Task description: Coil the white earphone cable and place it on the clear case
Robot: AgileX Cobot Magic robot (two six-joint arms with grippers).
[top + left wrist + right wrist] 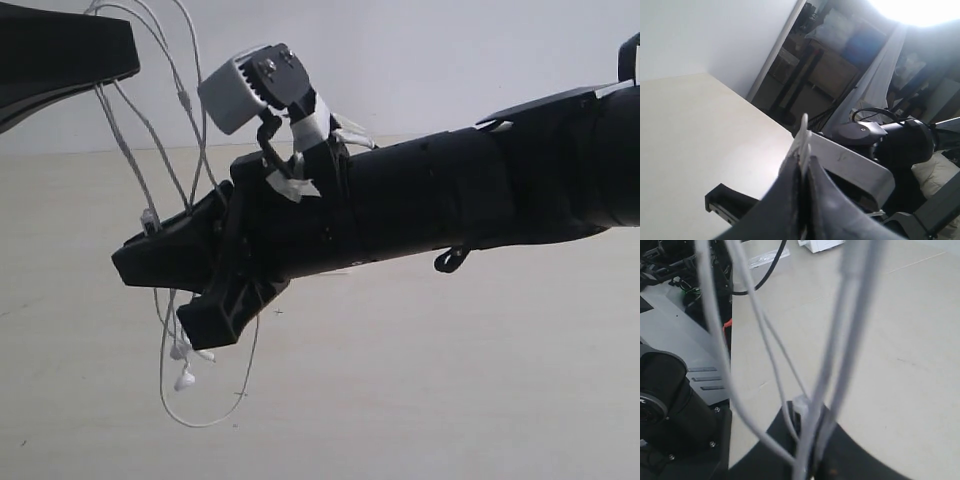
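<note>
Earphone cable (181, 98) hangs down the frame's left side. Left gripper (802, 150) and right gripper (807, 440) both clamp it.

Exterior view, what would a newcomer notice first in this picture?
The black right tool and its arm fill the middle, reaching across from the right edge. The white earphone cable hangs in loose strands from the left tool at the upper left and runs past the right tool's fingers. Its earbuds dangle below, in front of the pale table.
</note>
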